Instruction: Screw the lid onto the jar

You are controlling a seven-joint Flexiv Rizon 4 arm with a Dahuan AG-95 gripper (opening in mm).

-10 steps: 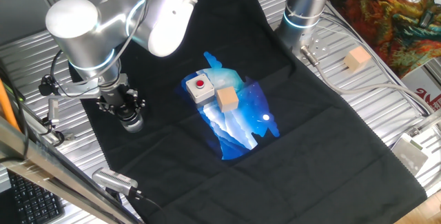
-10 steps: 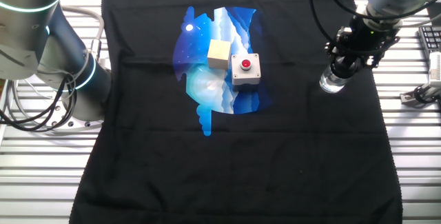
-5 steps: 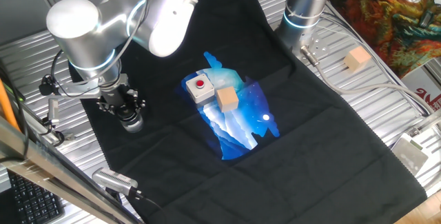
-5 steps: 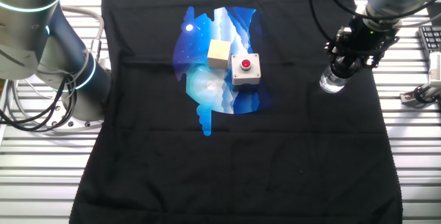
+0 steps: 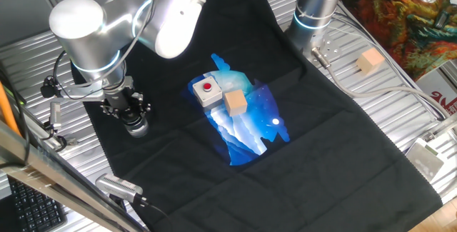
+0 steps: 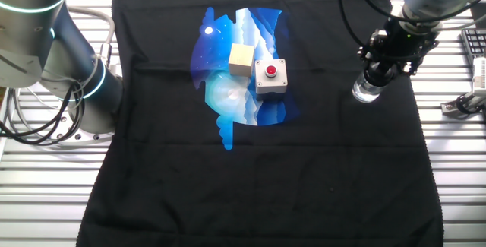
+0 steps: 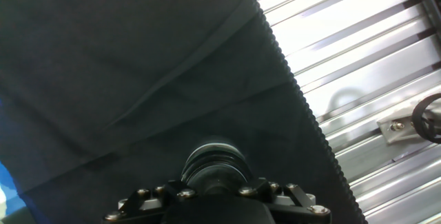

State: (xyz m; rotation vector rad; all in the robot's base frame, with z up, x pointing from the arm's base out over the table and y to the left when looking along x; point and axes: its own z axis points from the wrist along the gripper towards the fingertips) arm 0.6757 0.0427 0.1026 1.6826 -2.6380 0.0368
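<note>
So the claw is parked straight down over the jar, which hangs from the claw above the black cloth near the edge of the counter, well apart from the grey button box and the wooden cube in the middle. From both fixed views the claw looks closed around something dark on top of the jar, and I'd guess that's the lid, but honestly I can't tell how tight the grip is, because the fingers are buried in the black hardware. The hand view only shows a dark round shape right below the wrist. What worries me: if the lid isn't sitting square on the threads, twisting will cross-thread it or just spin it without biting. The jar isn't held by anything but the claw, so once set down it could rotate along with the lid on that cloth, or skid and tip if the arm pushes down off-centre. The cloth bunching up under it wouldn't help either.
</note>
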